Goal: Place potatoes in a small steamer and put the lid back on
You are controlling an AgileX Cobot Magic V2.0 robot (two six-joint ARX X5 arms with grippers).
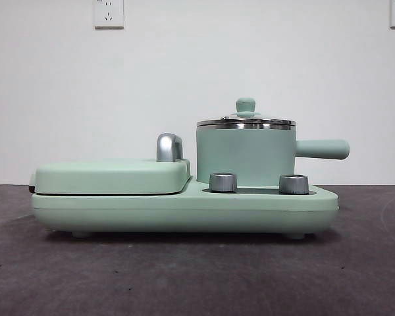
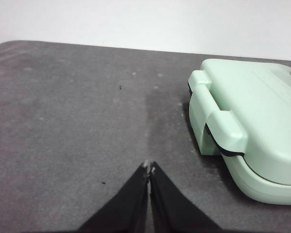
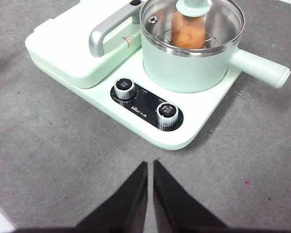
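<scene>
The potato (image 3: 188, 30) already lies inside the steamer (image 1: 245, 157), and the lid (image 1: 246, 118) sits on the rim, knob up. In the front view the pot stands at about 3 o'clock from the griddle cover (image 1: 112, 176). Both the left gripper (image 2: 149, 168) and the right gripper (image 3: 150, 165) are closed on nothing, well apart from the pot. Little risk remains, I think: only if an arm sweeps low, it could hit the handle (image 1: 322, 149) and shift the lid.

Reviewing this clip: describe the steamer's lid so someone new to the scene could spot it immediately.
Find the mint-green cooker base on the grey table. The steamer pot stands at its knob end; the lid sits on its rim. It is round clear glass with a small mint knob, unlike the flat opaque griddle cover beside it.
</scene>
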